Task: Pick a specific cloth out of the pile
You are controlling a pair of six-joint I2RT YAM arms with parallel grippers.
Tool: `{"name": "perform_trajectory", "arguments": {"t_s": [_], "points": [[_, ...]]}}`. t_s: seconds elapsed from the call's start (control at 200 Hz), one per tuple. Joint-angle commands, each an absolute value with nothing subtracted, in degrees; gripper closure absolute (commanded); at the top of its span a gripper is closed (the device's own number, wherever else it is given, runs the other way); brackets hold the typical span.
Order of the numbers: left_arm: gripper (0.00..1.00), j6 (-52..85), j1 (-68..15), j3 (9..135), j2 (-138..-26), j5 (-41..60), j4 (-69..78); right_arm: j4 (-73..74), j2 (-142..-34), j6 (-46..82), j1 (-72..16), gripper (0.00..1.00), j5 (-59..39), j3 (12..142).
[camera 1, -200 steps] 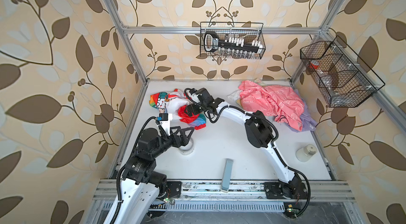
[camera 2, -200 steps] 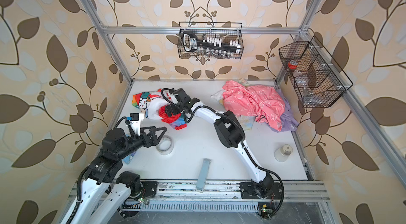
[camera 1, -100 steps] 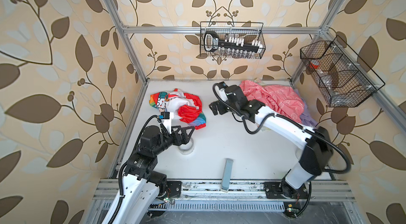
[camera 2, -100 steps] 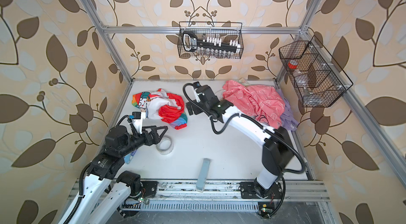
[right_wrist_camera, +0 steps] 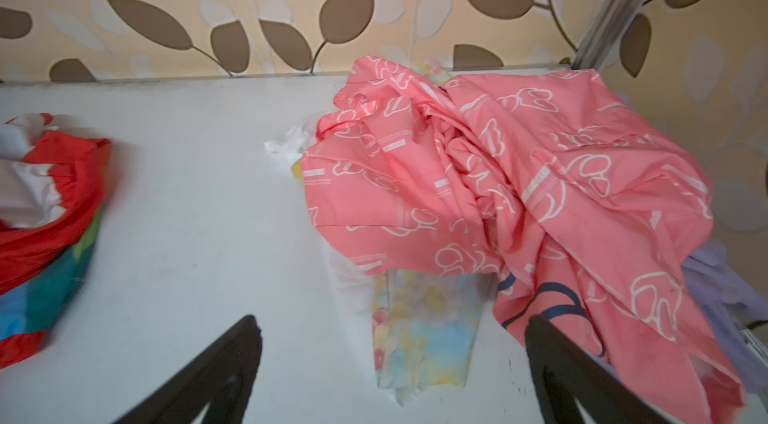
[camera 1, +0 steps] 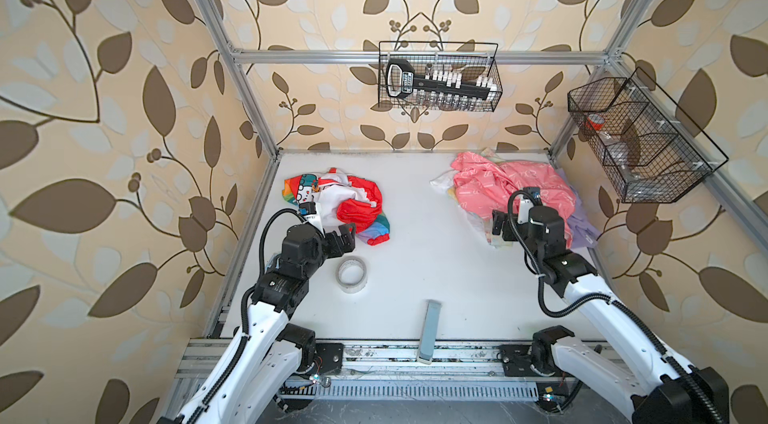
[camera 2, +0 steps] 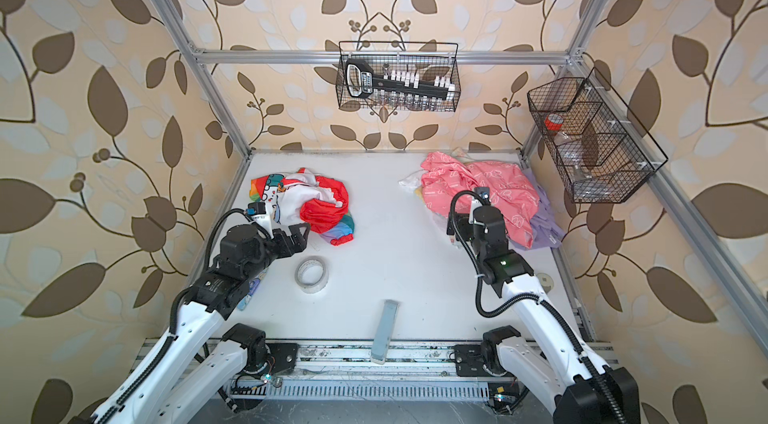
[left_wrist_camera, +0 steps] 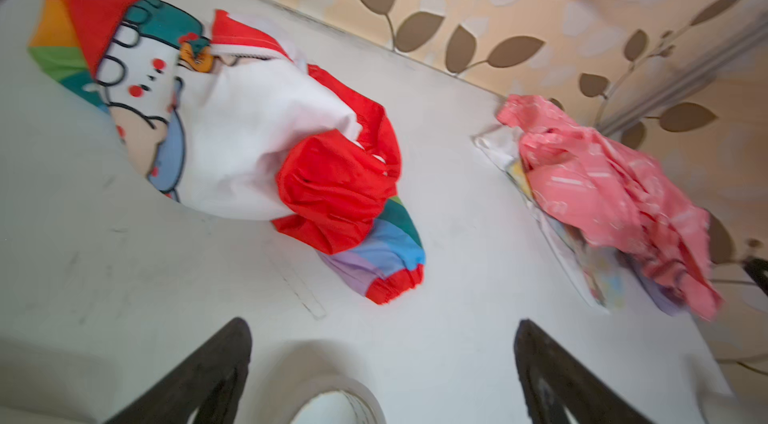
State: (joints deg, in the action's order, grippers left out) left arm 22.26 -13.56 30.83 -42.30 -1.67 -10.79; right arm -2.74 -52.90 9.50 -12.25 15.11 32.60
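Note:
The cloth (camera 1: pixel 340 201) (camera 2: pixel 307 201), white with red lining, a rainbow hem and a cartoon print, lies crumpled on its own at the back left of the white table (camera 1: pixel 419 247). In the left wrist view the cloth (left_wrist_camera: pixel 257 143) sits ahead of my left gripper (left_wrist_camera: pixel 384 324), which is open and empty. The pile (camera 1: pixel 511 189) (camera 2: pixel 478 189), mostly coral-pink cloth over lilac and pastel pieces, is heaped at the back right. My right gripper (right_wrist_camera: pixel 392 318) (camera 1: pixel 498 226) hangs open and empty at the near edge of the pile (right_wrist_camera: pixel 519 193), holding nothing.
A tape roll (camera 1: pixel 352 274) (left_wrist_camera: pixel 332 397) lies just under my left gripper (camera 1: pixel 347 237). A grey bar (camera 1: pixel 430 332) rests at the front edge. Wire baskets hang on the back wall (camera 1: pixel 438 81) and the right wall (camera 1: pixel 636 139). A small white round object (camera 2: pixel 544 280) sits by the right rail.
My right arm has pulled back from the cloth at the left, across the table to the pile on the right. The cloth stays lying at the left. The left arm barely moved.

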Motion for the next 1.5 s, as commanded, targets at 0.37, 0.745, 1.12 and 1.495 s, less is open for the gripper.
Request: {"name": "perform_trajectory", "arguments": {"t_s": [0.37,0.745,1.12,1.495], "points": [[0.01,3.61,-13.72,17.16,-62.97,-32.16,34.59,44.03,-74.28,-0.23,-6.56,0.03,18.10,19.44],[0.01,-3.16,-13.62,14.90,-81.85,-31.54,56.53,55.52,-85.19,0.93,-5.98,0.00,19.15,19.23],[0.01,-2.82,-9.07,15.76,-85.96,-18.35,56.09,62.55,-83.07,0.70,-4.30,0.00,13.32,13.90],[0.01,2.35,-4.60,21.43,-86.07,-16.82,44.29,65.90,-86.19,3.16,0.79,0.00,3.97,13.23]]}}
